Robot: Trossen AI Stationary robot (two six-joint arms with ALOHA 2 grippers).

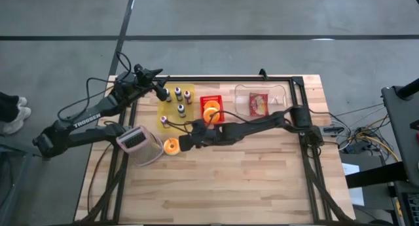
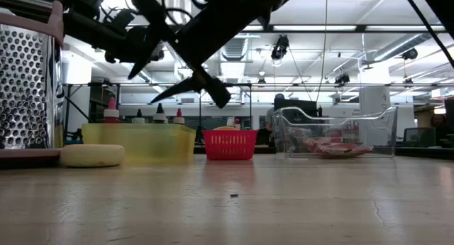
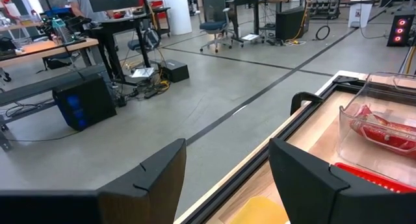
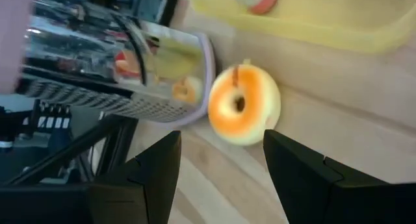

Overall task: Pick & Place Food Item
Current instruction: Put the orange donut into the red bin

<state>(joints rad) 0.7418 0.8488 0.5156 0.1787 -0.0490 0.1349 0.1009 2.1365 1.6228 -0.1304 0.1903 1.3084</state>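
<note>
An orange-and-yellow ring-shaped food item (image 1: 171,146) lies flat on the wooden table beside a metal grater (image 1: 139,144); it also shows in the right wrist view (image 4: 244,106) and the low view (image 2: 92,155). My right gripper (image 1: 184,143) is open and hangs above the table just to the item's right, its fingers (image 4: 156,172) pointing at it without touching. My left gripper (image 1: 157,88) is open and empty, held high over the far edge of the yellow tray (image 1: 175,105). A red basket (image 1: 211,108) holds another orange food item.
The yellow tray holds several small bottles. A clear plastic container (image 1: 262,101) with red packaged food stands at the far right, also in the low view (image 2: 333,131). The grater (image 4: 117,68) stands close to the item's left. Bare wood lies toward the near edge.
</note>
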